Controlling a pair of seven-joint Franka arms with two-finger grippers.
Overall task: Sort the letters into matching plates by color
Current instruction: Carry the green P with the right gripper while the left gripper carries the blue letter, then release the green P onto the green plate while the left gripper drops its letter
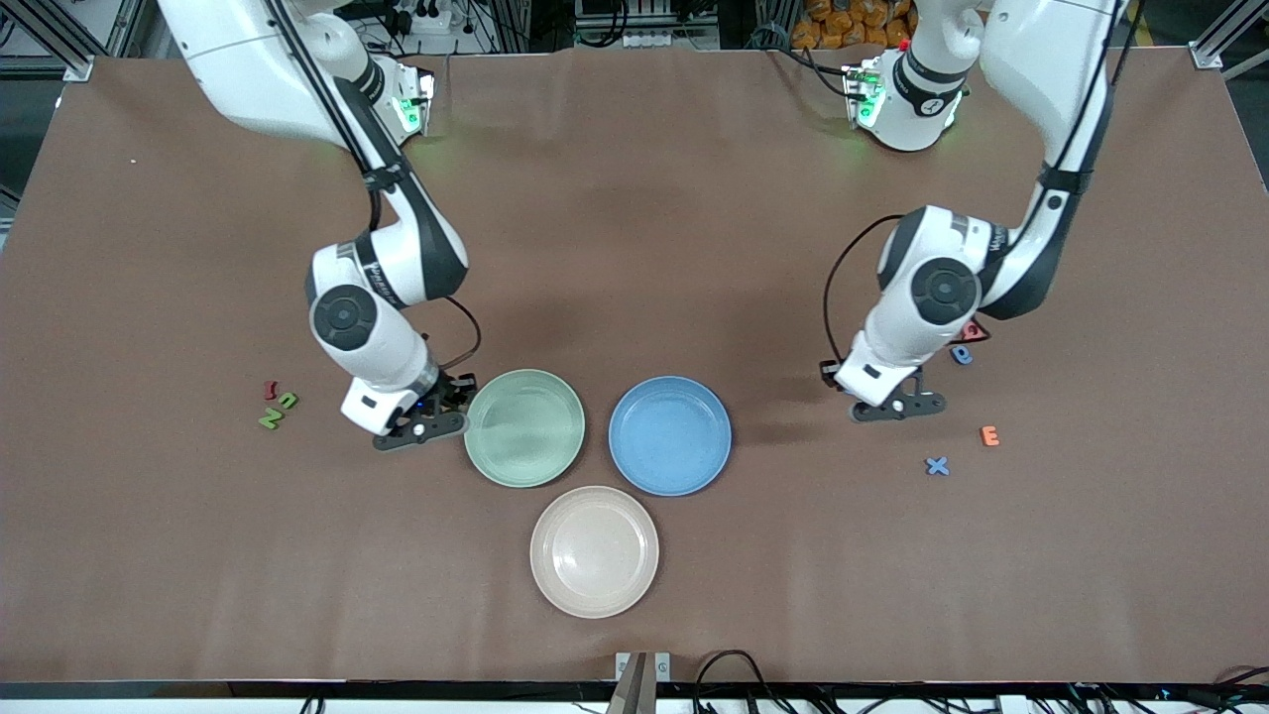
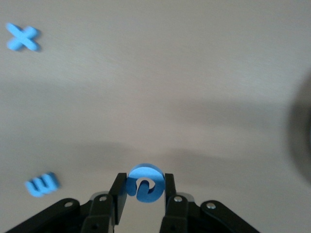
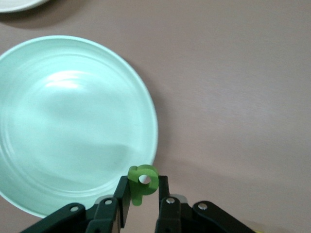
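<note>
We see the right gripper [image 3: 142, 194] at the rim of the green plate [image 1: 524, 427], on the side toward the right arm's end of the table. Its fingers are clamped on a green P [image 3: 142, 183], which hangs over the plate's edge in the right wrist view; in the front view the wrist covers the letter entirely.

The left gripper [image 2: 144, 191] hovers over bare table between the blue plate [image 1: 670, 435] and the loose letters at the left arm's end. Its fingers pinch a rounded blue letter [image 2: 144, 182]; we cannot read which letter it is, since the fingers cover its sides, and from the front it is hidden under the gripper.

A blue X [image 1: 937, 465] lies on the table nearer the front camera than this gripper, and an orange E [image 1: 989, 435] lies near it. The left wrist view shows an E-like piece in blue, so its colour is unclear to us. A blue rounded letter [image 1: 961, 353] and a red piece [image 1: 976, 330] sit half tucked under the left arm.

Toward the right arm's end lie two green letters [image 1: 279, 410] and a red one [image 1: 269, 389], too small for us to read. A beige plate [image 1: 594, 551] lies nearest the front camera; only a sliver of it shows in the right wrist view.
</note>
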